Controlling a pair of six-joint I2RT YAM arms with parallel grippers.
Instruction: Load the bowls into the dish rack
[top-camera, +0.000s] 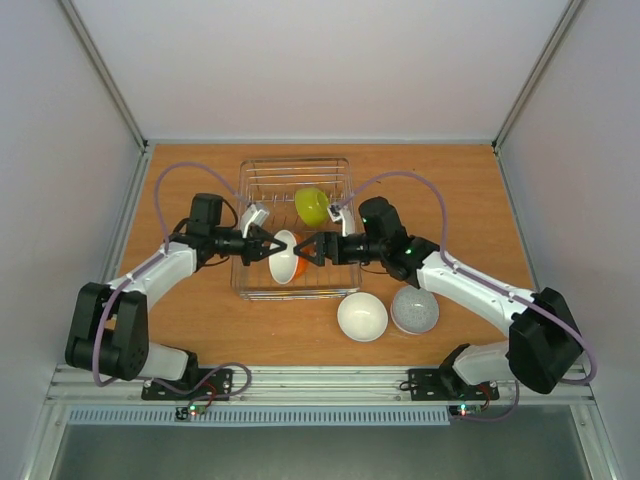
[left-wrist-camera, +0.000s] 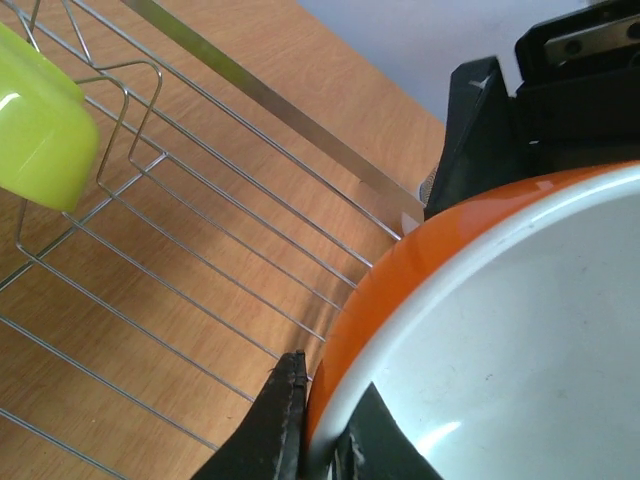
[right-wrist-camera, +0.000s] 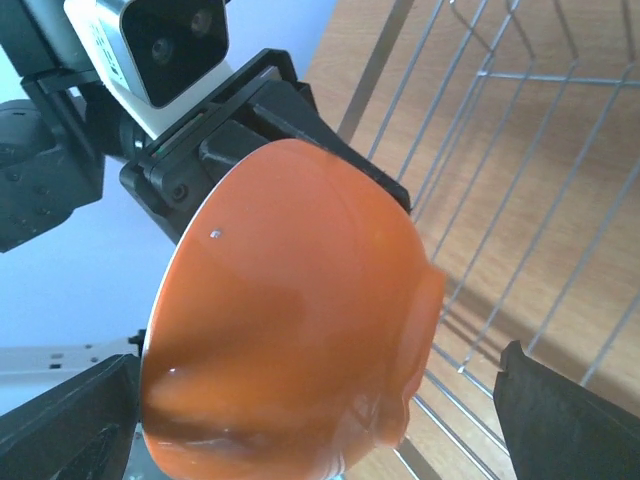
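Observation:
The orange bowl (top-camera: 286, 256), white inside, is held on edge over the front of the silver wire dish rack (top-camera: 262, 190). My left gripper (top-camera: 272, 247) is shut on its rim; in the left wrist view the gripper (left-wrist-camera: 320, 395) pinches the bowl's (left-wrist-camera: 400, 280) wall. My right gripper (top-camera: 308, 250) is open. In its wrist view the jaws (right-wrist-camera: 320, 355) stand wide on either side of the bowl's base (right-wrist-camera: 290, 320), apart from it. The lime green bowl (top-camera: 311, 206) leans on edge in the rack. One white bowl (top-camera: 362, 316) and the grey bowl (top-camera: 414, 309) sit on the table.
The white and grey bowls lie side by side in front of the rack's right corner, under my right arm. The rack's wire dividers (left-wrist-camera: 130, 110) stand beside the green bowl (left-wrist-camera: 40, 120). Walls enclose the wooden table (top-camera: 460, 200) on three sides.

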